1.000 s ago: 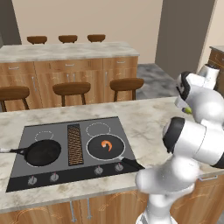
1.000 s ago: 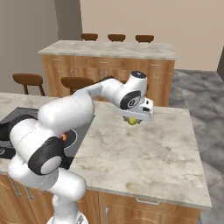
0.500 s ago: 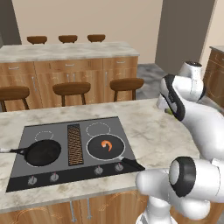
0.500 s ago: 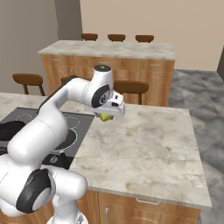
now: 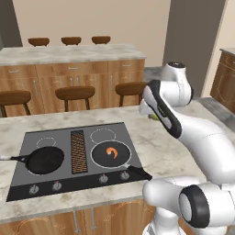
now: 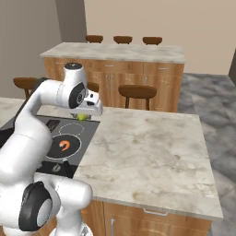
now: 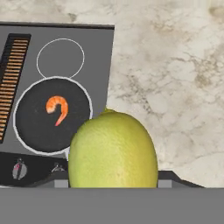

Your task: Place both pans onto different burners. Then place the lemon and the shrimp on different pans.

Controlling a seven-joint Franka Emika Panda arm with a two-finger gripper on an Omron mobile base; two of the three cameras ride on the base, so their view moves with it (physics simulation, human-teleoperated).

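My gripper (image 6: 85,115) is shut on the yellow-green lemon (image 7: 113,151) and holds it in the air above the counter, just past the right rear corner of the cooktop (image 5: 27,137). The lemon (image 6: 82,117) peeks out under the hand (image 5: 153,114). Two black pans sit on the front burners. The left pan (image 5: 43,159) is bare. The right pan (image 5: 98,156) carries the orange shrimp (image 5: 111,152), seen also in the hand view as shrimp (image 7: 58,108) in pan (image 7: 30,127). Behind that pan lies a free burner circle (image 7: 60,59).
A brown grille (image 5: 78,151) splits the cooktop, with knobs (image 5: 103,178) along its front edge. The right pan's handle (image 5: 137,172) points toward the front right. Marble counter (image 6: 147,147) stretches to the right. Bar stools (image 5: 75,94) and a second counter (image 5: 69,53) stand behind.
The arm has swung left with the lemon in its grip, from over the right part of the counter to the cooktop's right rear corner. Pans and shrimp stayed put.
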